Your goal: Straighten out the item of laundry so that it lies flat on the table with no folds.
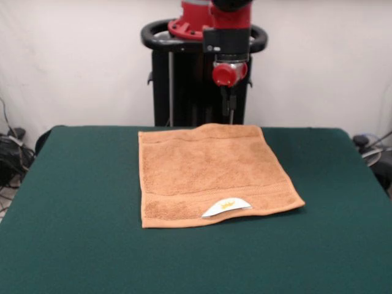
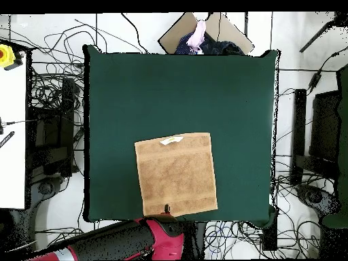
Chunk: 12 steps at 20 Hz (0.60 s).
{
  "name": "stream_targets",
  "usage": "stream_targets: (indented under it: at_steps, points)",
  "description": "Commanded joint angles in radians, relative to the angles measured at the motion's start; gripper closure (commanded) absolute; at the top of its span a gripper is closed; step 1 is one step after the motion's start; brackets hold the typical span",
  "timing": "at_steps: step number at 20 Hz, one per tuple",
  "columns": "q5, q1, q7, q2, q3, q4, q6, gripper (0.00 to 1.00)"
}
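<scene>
One orange-tan towel point(image 1: 211, 174) lies spread flat on the green table point(image 1: 73, 245), toward the robot's side, its white label point(image 1: 226, 207) at the edge away from the robot; the single gripper point(image 1: 231, 113) hangs just above the middle of the towel's robot-side edge, and whether it is open or closed cannot be told. The red and black arm point(image 2: 122, 243) reaches in from the pedestal point(image 1: 196, 86). Around the table, cables point(image 2: 47, 88) sprawl over a pale floor, and a box with cloths on it shows at the far side.
</scene>
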Motion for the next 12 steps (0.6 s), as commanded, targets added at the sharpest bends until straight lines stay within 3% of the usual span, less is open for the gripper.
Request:
stream_targets:
  at_steps: [1,5,12]
  points:
    - [-0.069,-0.043,-0.228,-0.012,0.024,-0.009,-0.018,0.0]
    - [-0.066,-0.056,-0.239,-0.011,0.03,-0.022,-0.012,0.0]
    - [-0.173,-0.058,-0.035,-0.108,0.024,-0.078,0.07,0.0]
